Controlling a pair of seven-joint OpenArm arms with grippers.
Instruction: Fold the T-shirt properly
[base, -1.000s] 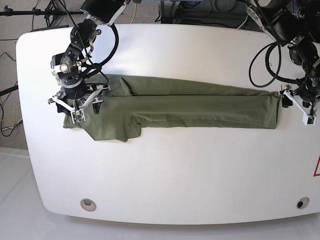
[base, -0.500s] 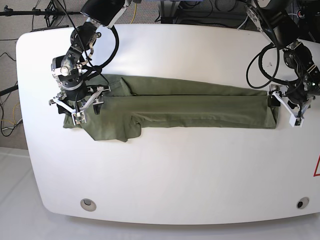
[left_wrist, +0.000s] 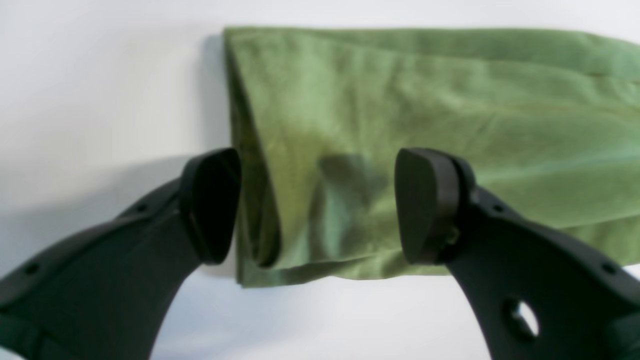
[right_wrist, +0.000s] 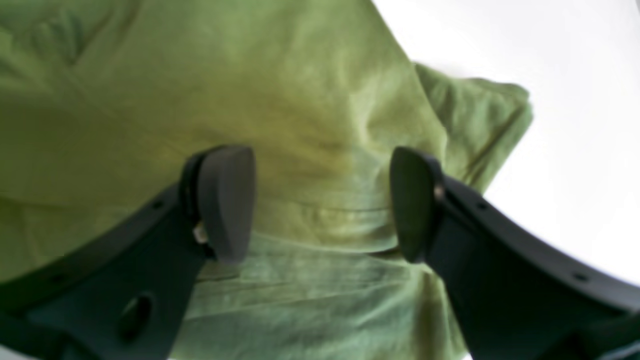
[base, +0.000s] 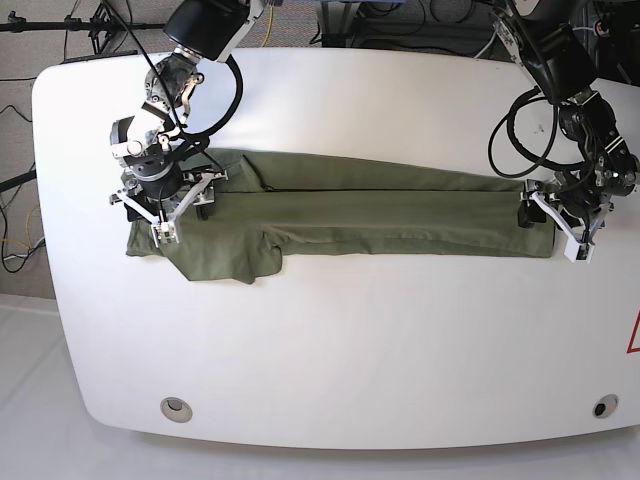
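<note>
The olive-green T-shirt (base: 380, 215) lies flat on the white table (base: 350, 350), folded into a long strip running left to right. A sleeve part bulges out at its lower left. My left gripper (base: 553, 230) is open at the strip's right end. In the left wrist view this gripper (left_wrist: 315, 205) straddles the shirt's (left_wrist: 400, 100) layered end edge, one finger (left_wrist: 210, 205) over bare table and the other over cloth. My right gripper (base: 163, 212) is open over the strip's left end. In the right wrist view this gripper (right_wrist: 322, 202) has both fingers just above the shirt (right_wrist: 250, 75).
Two round holes (base: 176, 407) (base: 603, 406) sit near the table's front edge. A red triangle mark (base: 634, 335) shows at the right edge. Cables and stands lie beyond the far edge. Arm cables loop above both grippers.
My left gripper has moved left, from beside the shirt's right end to over its edge. My right gripper has shifted slightly down and right over the left end. Both stay open.
</note>
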